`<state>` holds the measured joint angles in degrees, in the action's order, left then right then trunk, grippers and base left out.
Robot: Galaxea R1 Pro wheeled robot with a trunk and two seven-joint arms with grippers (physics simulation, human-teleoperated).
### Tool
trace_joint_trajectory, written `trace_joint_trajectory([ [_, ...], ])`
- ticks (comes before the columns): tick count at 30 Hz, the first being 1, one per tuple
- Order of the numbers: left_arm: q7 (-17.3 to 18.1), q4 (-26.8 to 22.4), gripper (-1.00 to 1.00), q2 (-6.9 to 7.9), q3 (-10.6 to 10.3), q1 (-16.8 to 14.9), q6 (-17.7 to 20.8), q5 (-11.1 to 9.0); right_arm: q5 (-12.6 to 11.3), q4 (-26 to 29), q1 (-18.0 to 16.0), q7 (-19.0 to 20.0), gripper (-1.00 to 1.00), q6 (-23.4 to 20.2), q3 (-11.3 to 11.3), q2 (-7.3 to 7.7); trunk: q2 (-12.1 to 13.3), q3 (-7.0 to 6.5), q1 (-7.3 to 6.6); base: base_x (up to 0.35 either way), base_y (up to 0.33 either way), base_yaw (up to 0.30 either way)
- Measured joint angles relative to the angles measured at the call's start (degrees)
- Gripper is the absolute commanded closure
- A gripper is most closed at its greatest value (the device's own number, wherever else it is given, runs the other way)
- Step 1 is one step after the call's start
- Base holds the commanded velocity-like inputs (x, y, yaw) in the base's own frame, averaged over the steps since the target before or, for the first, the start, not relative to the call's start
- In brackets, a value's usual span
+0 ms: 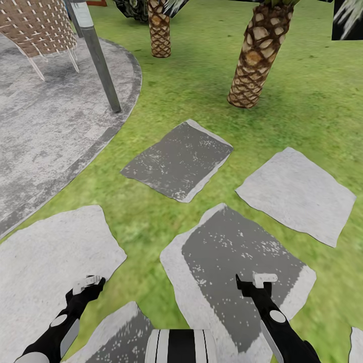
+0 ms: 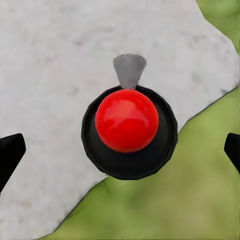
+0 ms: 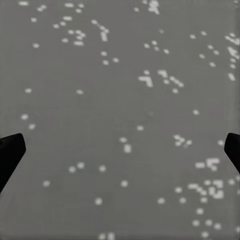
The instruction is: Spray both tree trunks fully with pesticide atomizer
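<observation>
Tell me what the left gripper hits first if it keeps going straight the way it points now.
Most likely the pesticide atomizer: its red top sits dead centre between the left gripper fingers, over the edge of a pale paving slab and grass. How far off it is can't be judged.

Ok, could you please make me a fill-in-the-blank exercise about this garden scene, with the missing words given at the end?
1. The round knob on top of the pesticide atomizer is ___.
2. The head view shows ___ scaly palm trunks.
3. The dark stone slab below the right pincer carries many small ___ specks.
4. Between the stone slabs grows green ___.
Missing words: red; two; white; grass.
</observation>
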<state>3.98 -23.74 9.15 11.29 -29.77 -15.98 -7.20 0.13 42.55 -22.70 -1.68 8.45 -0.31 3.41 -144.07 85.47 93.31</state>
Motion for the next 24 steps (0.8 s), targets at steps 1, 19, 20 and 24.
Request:
trace_joint_trajectory([
  [1, 0.00, -0.22, -1.00, 0.02, 0.00, 0.00, 0.00, -0.11, 0.01, -0.01, 0.00, 0.00, -1.00, 0.00, 0.00, 0.00, 0.00, 0.00, 0.00, 0.000, 0.000, 0.000],
  [19, 0.12, -0.21, 1.00, -0.01, -0.26, -0.02, -0.02, -0.38, 0.03, -0.12, -0.03, 0.00, -1.00, 0.00, 0.00, 0.01, 0.00, 0.00, -0.01, 0.000, 0.000, 0.000],
  [20, 0.13, -0.21, 1.00, -0.04, -0.25, -0.02, -0.03, -0.38, 0.03, -0.13, -0.02, 0.00, -1.00, 0.00, 0.00, 0.01, 0.00, 0.00, -0.01, 0.000, 0.000, 0.000],
  [24, 0.06, -0.09, 1.00, -0.08, -0.11, 0.00, 0.01, -0.41, 0.03, -0.23, -0.03, 0.00, -1.00, 0.00, 0.00, 0.01, 0.00, 0.00, 0.00, 0.000, 0.000, 0.000],
])
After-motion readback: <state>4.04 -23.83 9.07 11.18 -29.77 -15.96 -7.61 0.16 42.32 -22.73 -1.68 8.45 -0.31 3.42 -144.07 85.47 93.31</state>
